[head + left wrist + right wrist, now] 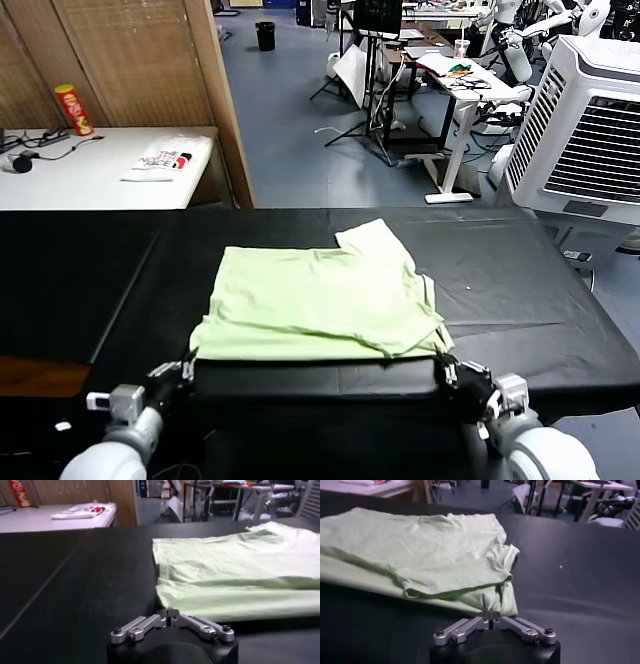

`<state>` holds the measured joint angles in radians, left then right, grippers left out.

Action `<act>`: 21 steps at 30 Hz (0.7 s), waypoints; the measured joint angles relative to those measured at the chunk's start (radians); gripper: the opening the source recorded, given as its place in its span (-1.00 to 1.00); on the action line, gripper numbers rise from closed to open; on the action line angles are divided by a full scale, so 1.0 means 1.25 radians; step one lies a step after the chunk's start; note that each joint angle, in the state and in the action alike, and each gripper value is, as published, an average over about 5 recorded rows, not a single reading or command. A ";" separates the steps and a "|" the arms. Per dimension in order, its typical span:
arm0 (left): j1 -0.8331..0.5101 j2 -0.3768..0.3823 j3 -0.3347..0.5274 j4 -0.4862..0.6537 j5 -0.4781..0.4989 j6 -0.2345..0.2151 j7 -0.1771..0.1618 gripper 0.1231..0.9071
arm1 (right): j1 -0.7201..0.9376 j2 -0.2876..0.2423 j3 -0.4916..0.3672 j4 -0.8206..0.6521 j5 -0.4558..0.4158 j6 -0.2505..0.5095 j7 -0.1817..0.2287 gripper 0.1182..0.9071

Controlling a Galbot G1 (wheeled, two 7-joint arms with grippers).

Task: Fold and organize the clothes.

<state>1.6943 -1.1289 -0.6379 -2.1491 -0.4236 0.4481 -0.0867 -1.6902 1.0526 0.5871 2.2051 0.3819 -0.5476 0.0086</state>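
The pale green T-shirt [320, 305] is lying folded on the black table [520, 290]. The left gripper [169, 613] is pinching its near left corner, jaws closed tight on cloth. The right gripper [491, 614] is likewise clamping the near right corner.

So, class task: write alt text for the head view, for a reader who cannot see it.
A pale green T-shirt, partly folded, lies on a black table. The left gripper and right gripper, both shut, sit at its near corners. Behind is a cluttered workshop.
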 joint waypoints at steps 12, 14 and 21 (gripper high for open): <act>0.095 -0.011 -0.029 -0.040 0.001 -0.004 -0.004 -0.80 | -0.080 0.010 0.029 0.091 -0.019 -0.015 0.005 0.27; 0.104 -0.014 -0.033 -0.050 0.005 0.005 -0.007 -0.53 | -0.089 0.012 0.037 0.114 -0.017 -0.019 0.007 0.49; 0.105 -0.019 -0.050 -0.087 0.039 0.039 -0.013 0.44 | -0.033 0.001 0.045 0.139 0.006 -0.036 0.019 0.72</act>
<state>1.8251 -1.1521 -0.7007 -2.2578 -0.3750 0.4967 -0.1036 -1.7319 1.0535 0.6431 2.3785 0.3896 -0.5921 0.0323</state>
